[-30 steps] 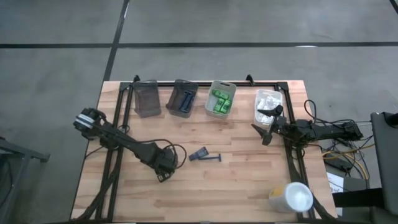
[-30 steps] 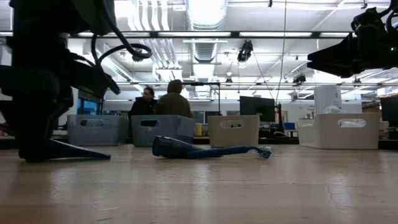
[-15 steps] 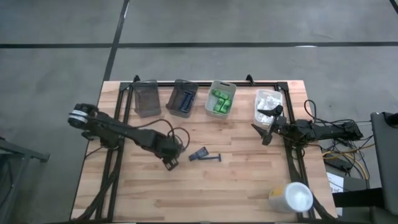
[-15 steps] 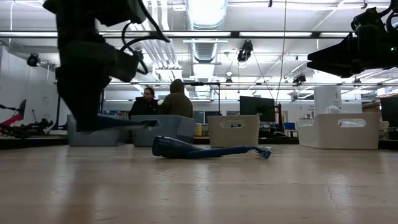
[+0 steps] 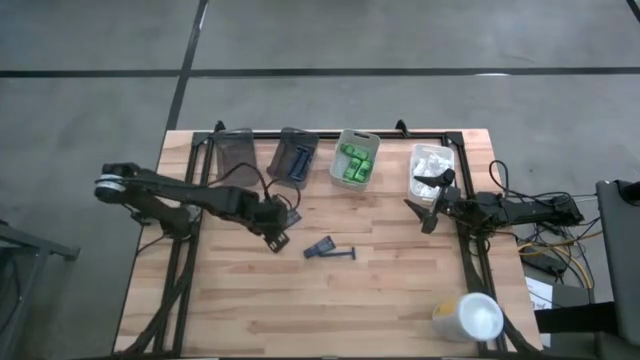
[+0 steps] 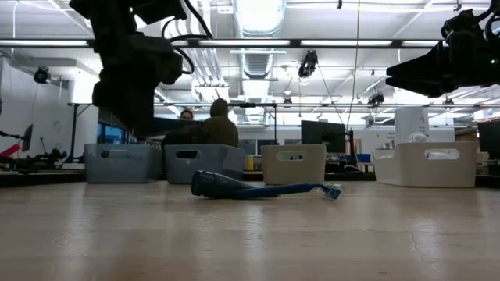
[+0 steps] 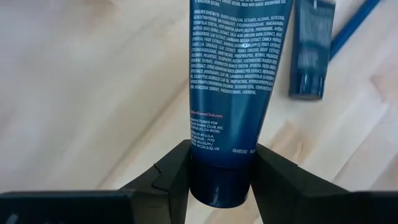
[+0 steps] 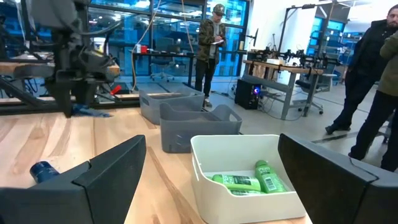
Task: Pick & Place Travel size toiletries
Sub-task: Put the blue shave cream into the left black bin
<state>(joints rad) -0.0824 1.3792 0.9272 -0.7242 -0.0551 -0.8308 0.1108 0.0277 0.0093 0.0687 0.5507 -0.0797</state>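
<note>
My left gripper (image 5: 275, 225) hangs over the table's middle left, shut on a dark blue tube (image 7: 233, 81) printed with white text. In the low view the tube (image 6: 173, 125) juts out sideways from the gripper, clear of the table. A dark blue razor (image 5: 340, 252) lies flat on the wood beside a small dark blue piece (image 5: 318, 247), to the right of my left gripper. My right gripper (image 5: 425, 200) stands open at the right, near the white bin, with nothing in it. My left gripper pinches the tube's narrow round end (image 7: 222, 182) between its two fingers (image 7: 180, 171), one on each side. The fingers slant down from the table's left. The tube's broad body runs on away from the fingers, lifted clear of the table.
Several bins line the far edge: a clear grey one (image 5: 235, 158), a grey one with dark blue items (image 5: 297, 160), a white one with green packs (image 5: 356, 160) and a white one with white packets (image 5: 432, 165). A large white cup (image 5: 470, 315) stands near right. People stand behind.
My left gripper has risen and gone toward the table's far edge and a little to the right, still shut on the blue tube. The tube, whose free end lay on the wood a second ago, is now lifted clear.
</note>
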